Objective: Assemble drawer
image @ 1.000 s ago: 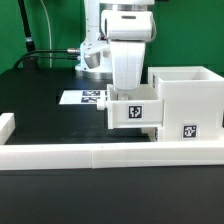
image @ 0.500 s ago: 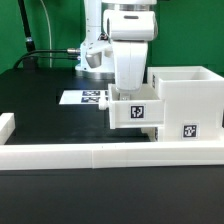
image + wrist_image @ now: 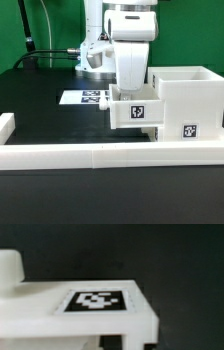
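The white drawer housing [image 3: 185, 100] stands at the exterior view's right, with a tag on its lower front. A white tray [image 3: 136, 113] with a tag on its face sits against the housing's left side, partly pushed in. My gripper [image 3: 133, 92] reaches straight down into the tray, and the tray's front wall hides the fingertips. In the wrist view the tray's tagged white wall [image 3: 98, 301] takes up the lower left. My gripper [image 3: 128, 343] shows as two dark fingers [image 3: 110, 341] either side of a white wall, shut on it. No second tray shows on its own.
The marker board [image 3: 84, 98] lies flat behind the tray, at the exterior view's left. A long low white border wall [image 3: 90, 155] runs along the front, with a short end piece [image 3: 7, 124] at the left. Cables hang behind the arm.
The gripper and the tray have shifted slightly to the exterior view's right, toward the housing. Nothing else has moved.
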Motion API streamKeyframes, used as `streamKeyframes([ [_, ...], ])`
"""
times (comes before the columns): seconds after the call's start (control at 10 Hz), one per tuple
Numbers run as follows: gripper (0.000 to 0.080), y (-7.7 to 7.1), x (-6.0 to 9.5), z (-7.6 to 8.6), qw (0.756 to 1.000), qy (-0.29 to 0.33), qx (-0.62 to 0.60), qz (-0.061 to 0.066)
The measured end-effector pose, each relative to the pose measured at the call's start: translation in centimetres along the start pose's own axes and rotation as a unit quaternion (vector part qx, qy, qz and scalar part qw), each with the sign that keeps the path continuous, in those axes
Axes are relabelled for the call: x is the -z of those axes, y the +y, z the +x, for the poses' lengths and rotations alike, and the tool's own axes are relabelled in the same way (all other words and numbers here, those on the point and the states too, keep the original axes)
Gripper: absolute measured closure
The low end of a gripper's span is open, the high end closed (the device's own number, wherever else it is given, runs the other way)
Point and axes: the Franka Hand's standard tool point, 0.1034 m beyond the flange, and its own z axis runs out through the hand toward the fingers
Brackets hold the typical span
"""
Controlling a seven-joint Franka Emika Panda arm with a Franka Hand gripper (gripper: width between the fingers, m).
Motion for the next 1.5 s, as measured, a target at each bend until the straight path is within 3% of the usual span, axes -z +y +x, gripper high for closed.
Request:
streamKeyframes([
  [1.5,0.0755,0.20,-0.08,-0.64,1.000,-0.008,0.027,-0.004],
])
